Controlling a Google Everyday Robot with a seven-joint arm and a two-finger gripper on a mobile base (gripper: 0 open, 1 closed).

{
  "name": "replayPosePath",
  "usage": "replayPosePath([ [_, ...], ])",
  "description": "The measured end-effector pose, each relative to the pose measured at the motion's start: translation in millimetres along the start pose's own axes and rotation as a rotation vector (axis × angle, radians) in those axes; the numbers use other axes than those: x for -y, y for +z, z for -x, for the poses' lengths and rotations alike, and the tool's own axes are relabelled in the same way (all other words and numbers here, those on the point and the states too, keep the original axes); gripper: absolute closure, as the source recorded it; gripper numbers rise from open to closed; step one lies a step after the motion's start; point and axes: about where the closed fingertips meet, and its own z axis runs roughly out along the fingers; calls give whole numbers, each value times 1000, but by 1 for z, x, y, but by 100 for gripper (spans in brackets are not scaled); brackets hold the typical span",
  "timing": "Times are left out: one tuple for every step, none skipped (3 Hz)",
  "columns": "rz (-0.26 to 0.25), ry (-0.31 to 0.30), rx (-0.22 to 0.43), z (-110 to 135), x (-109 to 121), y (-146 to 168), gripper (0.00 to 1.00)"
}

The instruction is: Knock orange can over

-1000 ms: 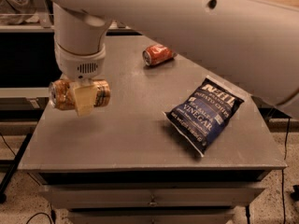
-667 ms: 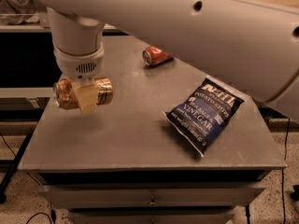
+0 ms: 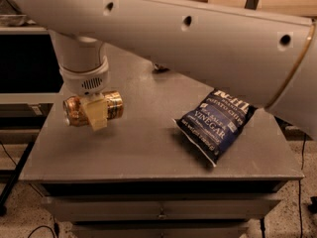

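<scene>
The orange can (image 3: 115, 105) is golden-amber with a silver end and lies on its side over the left part of the grey table (image 3: 148, 152). My gripper (image 3: 95, 114) hangs from the white wrist straight above it. One cream finger (image 3: 97, 117) crosses the front of the can's middle, and the other finger is hidden behind the can. The gripper looks shut on the can. The can hangs just above the table.
A dark blue bag of vinegar chips (image 3: 215, 124) lies on the right half of the table. My big white arm (image 3: 198, 38) spans the top of the view and hides the table's back, including the redder can. The table's front edge (image 3: 158, 175) is near.
The gripper and the orange can have moved together slightly right and toward the front. The arm has swung lower across the view and now covers the redder can at the back.
</scene>
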Motion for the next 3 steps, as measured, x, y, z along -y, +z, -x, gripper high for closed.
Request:
replayPosePath([
  [21,-34,-36,5,1,8,100],
  [42,-87,-68,13,2,16,100],
  [67,-133,-88,20,1,23,100],
])
